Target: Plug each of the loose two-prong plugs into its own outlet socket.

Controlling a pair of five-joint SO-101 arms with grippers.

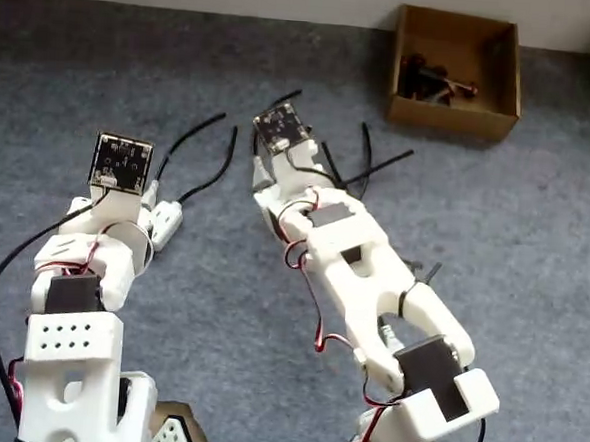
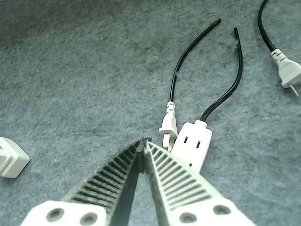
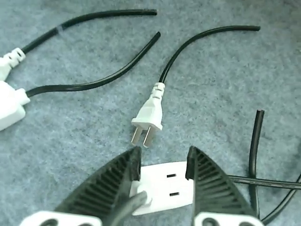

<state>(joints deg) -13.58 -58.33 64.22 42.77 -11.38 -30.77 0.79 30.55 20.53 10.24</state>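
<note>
A grey carpet (image 1: 219,317) covers the whole surface, and a cardboard box (image 1: 454,75) stands at the far right.

The left pincer (image 2: 143,142) has its two ribbed fingers pressed together at the tips, with nothing between them. The tips are just beside the prongs of the first plug (image 2: 168,126), a white one that lies flat on the carpet with its prongs toward the arm. Just to the right of it lies the first socket (image 2: 194,143), also white, with the slots facing up; the plug is not inserted. The black cords of both run away to the far side. At the left, well apart, is a small white block (image 2: 11,157).

The right pincer (image 3: 163,157) has its fingers apart, one on each side of the second socket (image 3: 164,188), which lies flat between them. I cannot tell if the fingers touch it. Just beyond, on the far side, lies the second plug (image 3: 149,113). Its prongs point toward this socket, but a narrow strip of carpet separates them.
</note>
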